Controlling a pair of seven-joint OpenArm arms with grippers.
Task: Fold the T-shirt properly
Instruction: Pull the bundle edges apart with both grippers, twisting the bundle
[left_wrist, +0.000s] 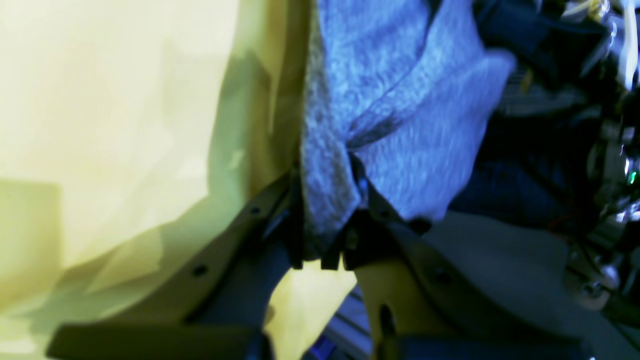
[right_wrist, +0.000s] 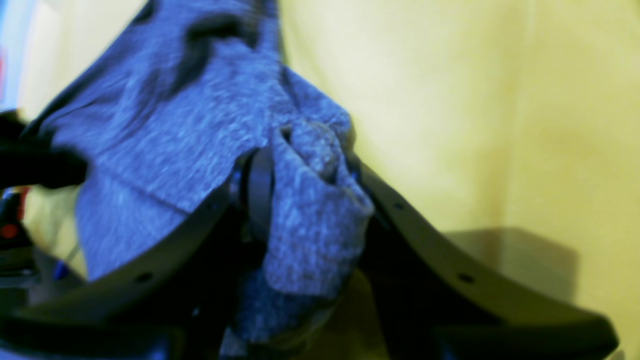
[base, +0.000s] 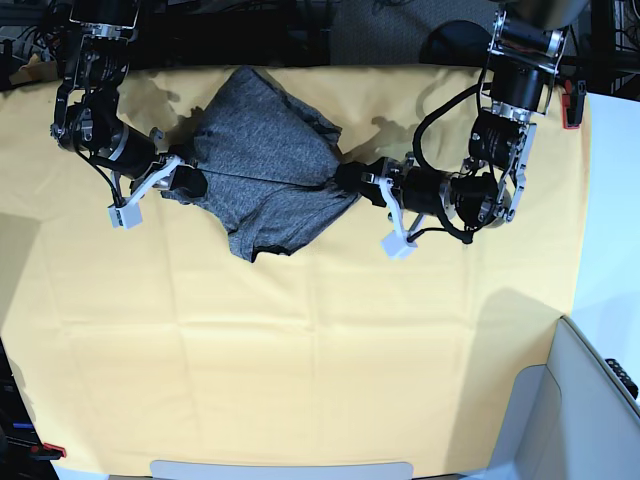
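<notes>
The dark grey T-shirt (base: 265, 150) is held up above the back of the yellow-orange cloth (base: 300, 350), pulled taut between my two grippers. My left gripper (base: 352, 180), on the right in the base view, is shut on the shirt's right edge. Its wrist view shows the grey knit (left_wrist: 400, 100) pinched in the left gripper (left_wrist: 325, 170). On the left in the base view, my right gripper (base: 186, 183) is shut on the shirt's opposite edge. Up close, a thick wad of fabric (right_wrist: 165, 140) fills the right gripper (right_wrist: 305, 165). A loose flap (base: 270, 235) of the shirt hangs toward the front.
The yellow-orange cloth covers most of the table. A grey bin (base: 590, 400) stands at the front right corner. Red-handled clamps (base: 571, 102) hold the cloth at the far right edge and at the front left corner (base: 40, 450). Cables and arm bases crowd the back edge.
</notes>
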